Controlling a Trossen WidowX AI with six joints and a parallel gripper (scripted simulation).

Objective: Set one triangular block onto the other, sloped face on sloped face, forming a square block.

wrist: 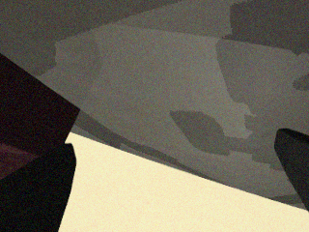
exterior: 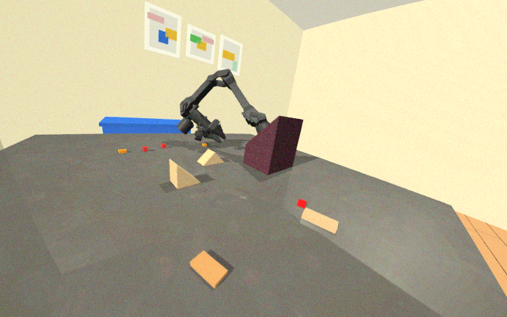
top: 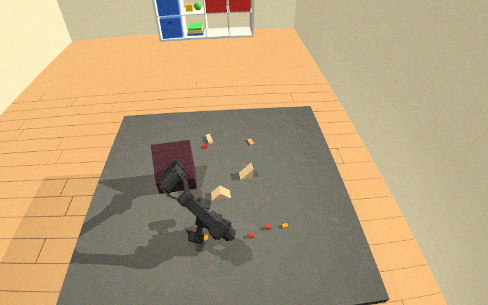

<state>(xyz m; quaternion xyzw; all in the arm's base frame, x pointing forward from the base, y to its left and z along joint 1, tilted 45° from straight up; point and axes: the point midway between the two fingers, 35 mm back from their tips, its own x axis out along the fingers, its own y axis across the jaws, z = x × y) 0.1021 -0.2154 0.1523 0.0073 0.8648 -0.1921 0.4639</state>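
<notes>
One pale wood triangular block (top: 220,193) (exterior: 211,158) lies with its ridge up, its two slanting faces falling to either side. The other triangular block (top: 246,171) (exterior: 183,177) stands apart from it, with one upright face and its sloped face facing up. My gripper (top: 194,237) (exterior: 222,139) (wrist: 177,145) is open, with nothing between its fingers. It hangs low over the table on the near side of the first block in the top view, clear of both blocks. Neither block shows in the wrist view.
A large dark maroon wedge (top: 171,152) (exterior: 286,145) (wrist: 34,99) stands under the arm's base. A small orange block (top: 205,237) (exterior: 204,144) lies close to the gripper. Red cubes (top: 267,227) (top: 251,235) (top: 204,146), a pale block (top: 209,138) and an orange-tan block (top: 250,142) (exterior: 208,268) lie around.
</notes>
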